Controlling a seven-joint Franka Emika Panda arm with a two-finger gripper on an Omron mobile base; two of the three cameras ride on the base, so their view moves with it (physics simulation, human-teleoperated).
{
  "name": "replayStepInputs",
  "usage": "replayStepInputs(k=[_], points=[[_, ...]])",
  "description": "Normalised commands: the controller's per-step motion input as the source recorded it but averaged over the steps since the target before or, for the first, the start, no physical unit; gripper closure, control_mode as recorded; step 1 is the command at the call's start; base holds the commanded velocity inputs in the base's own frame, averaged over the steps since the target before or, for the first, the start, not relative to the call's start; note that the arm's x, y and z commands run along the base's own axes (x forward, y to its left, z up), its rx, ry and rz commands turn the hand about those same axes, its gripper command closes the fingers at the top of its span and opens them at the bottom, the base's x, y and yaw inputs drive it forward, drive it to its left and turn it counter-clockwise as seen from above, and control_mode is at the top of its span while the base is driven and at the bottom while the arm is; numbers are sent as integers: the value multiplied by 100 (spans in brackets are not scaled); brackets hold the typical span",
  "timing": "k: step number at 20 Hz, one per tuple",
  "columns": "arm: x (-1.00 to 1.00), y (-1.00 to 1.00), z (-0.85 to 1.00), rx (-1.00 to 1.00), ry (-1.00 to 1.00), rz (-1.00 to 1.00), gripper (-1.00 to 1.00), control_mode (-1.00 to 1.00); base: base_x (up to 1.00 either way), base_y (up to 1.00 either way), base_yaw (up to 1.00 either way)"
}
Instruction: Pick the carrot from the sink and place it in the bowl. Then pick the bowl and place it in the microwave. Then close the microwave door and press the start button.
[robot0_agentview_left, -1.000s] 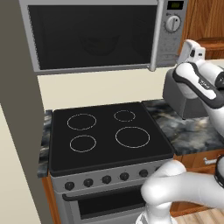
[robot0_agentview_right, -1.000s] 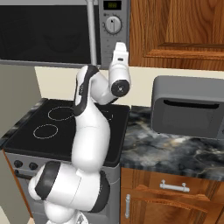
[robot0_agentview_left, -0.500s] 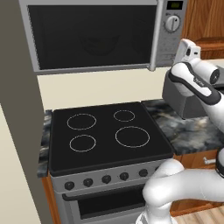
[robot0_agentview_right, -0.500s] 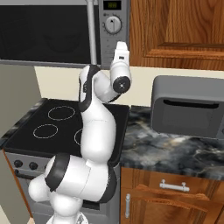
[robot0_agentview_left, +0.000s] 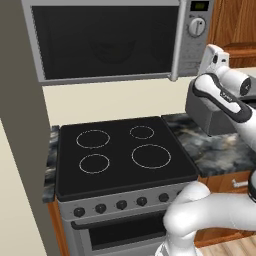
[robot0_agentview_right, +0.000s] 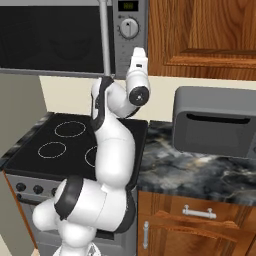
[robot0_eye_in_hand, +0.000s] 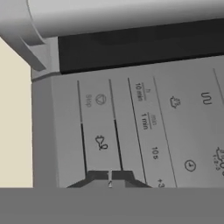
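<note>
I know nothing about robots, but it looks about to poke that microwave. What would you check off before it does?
1. Microwave door shut: ok, it sits flush in both base views.
2. Bowl inside: cannot tell, the window is too dark.
3. Pincer facing the control panel: ok, its tips sit close below the button columns.
4. Pincer tips together for a poke: ok, they nearly touch.
5. Lined up with the start button: cannot tell, none of the nearest symbols is marked start.
6. Stove below left alone: ok, nothing is touching it.
</note>
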Motion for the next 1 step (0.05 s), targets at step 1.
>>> replayStepInputs(k=[1], points=[[0,0,0,0,0,0,100,-100,0,0,0]])
